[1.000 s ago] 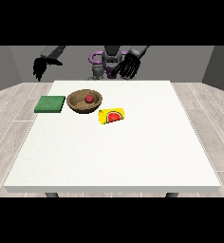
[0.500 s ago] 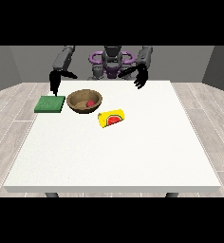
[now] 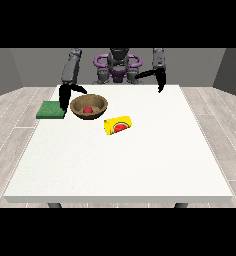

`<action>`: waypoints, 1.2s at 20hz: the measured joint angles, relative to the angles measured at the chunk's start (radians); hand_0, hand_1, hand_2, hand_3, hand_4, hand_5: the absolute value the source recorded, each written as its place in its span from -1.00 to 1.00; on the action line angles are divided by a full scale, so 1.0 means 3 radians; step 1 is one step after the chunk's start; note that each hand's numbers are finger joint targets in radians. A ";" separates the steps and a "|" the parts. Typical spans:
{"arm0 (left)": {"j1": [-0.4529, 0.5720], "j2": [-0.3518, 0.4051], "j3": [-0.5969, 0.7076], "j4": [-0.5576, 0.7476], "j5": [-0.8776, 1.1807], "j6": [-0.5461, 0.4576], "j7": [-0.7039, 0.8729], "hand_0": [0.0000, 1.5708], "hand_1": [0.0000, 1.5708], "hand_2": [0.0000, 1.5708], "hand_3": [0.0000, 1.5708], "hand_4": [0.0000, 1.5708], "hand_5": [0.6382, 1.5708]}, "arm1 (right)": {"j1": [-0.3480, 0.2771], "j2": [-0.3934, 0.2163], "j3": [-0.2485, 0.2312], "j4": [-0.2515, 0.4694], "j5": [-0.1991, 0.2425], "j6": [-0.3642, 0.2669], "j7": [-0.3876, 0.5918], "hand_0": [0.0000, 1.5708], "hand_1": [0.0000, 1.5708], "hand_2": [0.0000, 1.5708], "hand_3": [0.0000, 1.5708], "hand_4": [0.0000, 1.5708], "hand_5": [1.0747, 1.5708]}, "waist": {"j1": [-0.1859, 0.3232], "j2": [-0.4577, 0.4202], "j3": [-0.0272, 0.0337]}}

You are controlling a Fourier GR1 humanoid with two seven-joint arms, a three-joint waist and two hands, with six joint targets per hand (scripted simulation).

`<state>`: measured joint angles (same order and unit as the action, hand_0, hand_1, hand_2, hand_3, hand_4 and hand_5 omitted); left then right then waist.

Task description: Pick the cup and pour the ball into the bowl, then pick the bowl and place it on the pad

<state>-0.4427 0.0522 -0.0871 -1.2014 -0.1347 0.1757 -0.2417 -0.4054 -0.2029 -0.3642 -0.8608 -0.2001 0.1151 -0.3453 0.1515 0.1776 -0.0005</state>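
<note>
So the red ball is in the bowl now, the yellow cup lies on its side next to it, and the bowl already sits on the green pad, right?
Not quite. The front view shows the bowl on the white table, beside the green pad, not on it. The rest holds: the red ball is in the bowl and the yellow cup lies on its side next to it.

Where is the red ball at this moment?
In the front view the red ball lies inside the wooden bowl, left of centre at the table's far side, between the green pad and the yellow cup.
</note>
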 measured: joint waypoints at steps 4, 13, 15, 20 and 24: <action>0.0049 0.0102 0.0111 -0.0112 0.0077 -0.0130 0.0027 -1.00 -1.00 -1.00 -1.00 -1.00 0.99 | -0.0116 -0.0012 0.0022 0.0303 0.0023 -0.0026 -0.0139 -1.00 -1.00 -1.00 -1.00 -0.75 0.96 | -0.0026 -0.0013 0.0002; 0.0154 0.0233 0.0189 -0.0401 0.0114 -0.0322 0.0043 -1.00 -1.00 -1.00 -1.00 -1.00 0.99 | -0.0330 -0.0072 0.0006 0.0866 0.0023 0.0007 -0.0575 -1.00 -1.00 -1.00 -1.00 -0.82 0.98 | 0.0022 0.0121 -0.0011; 0.0143 0.0221 0.0177 -0.0482 0.0092 -0.0308 0.0104 -1.00 -1.00 -1.00 -1.00 -1.00 0.99 | -0.0382 -0.0066 -0.0012 0.0964 -0.0009 0.0021 -0.0583 -1.00 -1.00 -1.00 -1.00 -0.41 0.90 | 0.0030 0.0142 -0.0015; 0.0088 0.0261 0.0175 -0.0633 0.0139 -0.0392 0.0132 -1.00 -1.00 -1.00 -1.00 -0.34 0.97 | -0.0276 -0.0068 -0.0027 0.0960 0.0068 -0.0388 -0.0622 1.00 1.00 1.00 0.92 0.14 0.82 | 0.0173 0.0175 -0.0101; 0.0014 0.0233 0.0125 -0.0659 0.0132 -0.0416 0.0162 -1.00 -1.00 -1.00 -1.00 -0.09 0.88 | -0.0137 -0.0107 0.0138 0.0838 0.0342 -0.0905 -0.0692 1.00 1.00 1.00 0.89 0.18 0.97 | 0.0290 0.0199 -0.0126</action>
<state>-0.4387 0.1220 -0.0496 -1.3992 -0.0951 0.0509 -0.1932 -0.4464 -0.2351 -0.3229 -0.6092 -0.0976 -0.1565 -0.5530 0.2386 0.2375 -0.0382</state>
